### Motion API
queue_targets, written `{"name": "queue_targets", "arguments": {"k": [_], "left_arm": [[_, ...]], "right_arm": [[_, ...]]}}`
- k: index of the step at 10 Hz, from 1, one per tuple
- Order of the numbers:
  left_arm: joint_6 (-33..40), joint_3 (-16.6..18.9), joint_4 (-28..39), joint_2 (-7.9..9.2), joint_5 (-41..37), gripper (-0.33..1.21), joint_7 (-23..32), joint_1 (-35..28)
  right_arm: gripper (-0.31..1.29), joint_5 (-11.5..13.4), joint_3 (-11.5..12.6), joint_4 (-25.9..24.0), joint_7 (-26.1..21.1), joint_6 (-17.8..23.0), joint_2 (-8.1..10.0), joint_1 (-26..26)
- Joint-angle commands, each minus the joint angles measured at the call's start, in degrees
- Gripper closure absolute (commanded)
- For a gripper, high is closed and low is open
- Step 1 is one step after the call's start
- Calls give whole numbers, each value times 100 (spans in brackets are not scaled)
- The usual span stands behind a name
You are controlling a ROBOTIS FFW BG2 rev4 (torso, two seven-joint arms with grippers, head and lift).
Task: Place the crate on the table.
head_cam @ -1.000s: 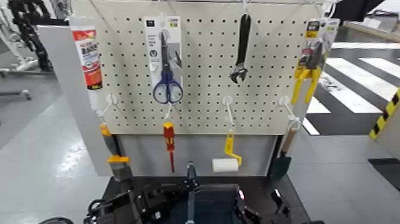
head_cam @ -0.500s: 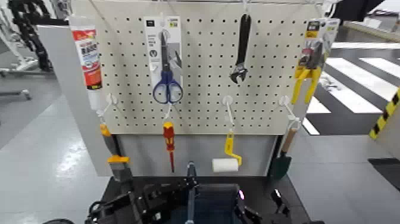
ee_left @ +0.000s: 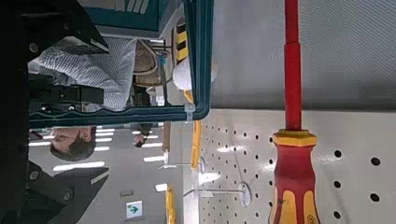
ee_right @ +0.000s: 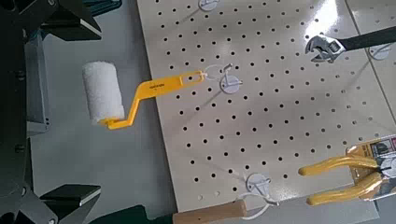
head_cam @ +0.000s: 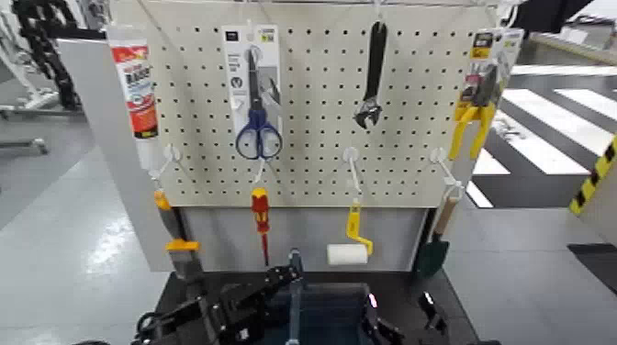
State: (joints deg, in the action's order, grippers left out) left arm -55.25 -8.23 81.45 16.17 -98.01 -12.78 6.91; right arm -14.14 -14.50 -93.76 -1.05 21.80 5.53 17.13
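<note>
The left gripper (ee_left: 82, 110) has its fingers apart, with a bar of the crate's slim handle (head_cam: 295, 298) running between them; no clamped hold shows. The right gripper (ee_right: 79, 110) also stands apart, with nothing between its fingertips, near the pegboard on the robot's right.

The crate (head_cam: 335, 307) is in front of the robot, at the middle of the black table (head_cam: 422, 286) as the head view has it, its handle upright. Its underside is hidden, so contact with the table cannot be told.

Beyond it stands the pegboard (head_cam: 312, 101). Along its lower edge hang, from left to right, a scraper (head_cam: 186, 261), a red and yellow screwdriver (head_cam: 261, 216), a white roller (head_cam: 347, 254) and a trowel (head_cam: 431, 257). Higher up are a tube (head_cam: 137, 87), blue scissors (head_cam: 259, 128), a wrench (head_cam: 371, 78) and yellow-handled pliers (head_cam: 473, 117). Grey floor (head_cam: 64, 248) spreads around, with white stripes (head_cam: 549, 128) off to the right
</note>
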Motion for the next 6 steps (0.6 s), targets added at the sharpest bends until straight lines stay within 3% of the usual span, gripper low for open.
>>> {"name": "queue_targets", "arguments": {"k": [1,6], "left_arm": [[76,402,442,-97,933,31,-23,-181],[1060,1008,1813,-360,3569,31,-14,-981]], "right_arm": [[14,-1,8,-11,0,0,1,1],[14,8,8,-28,0,-18,1,10]]}}
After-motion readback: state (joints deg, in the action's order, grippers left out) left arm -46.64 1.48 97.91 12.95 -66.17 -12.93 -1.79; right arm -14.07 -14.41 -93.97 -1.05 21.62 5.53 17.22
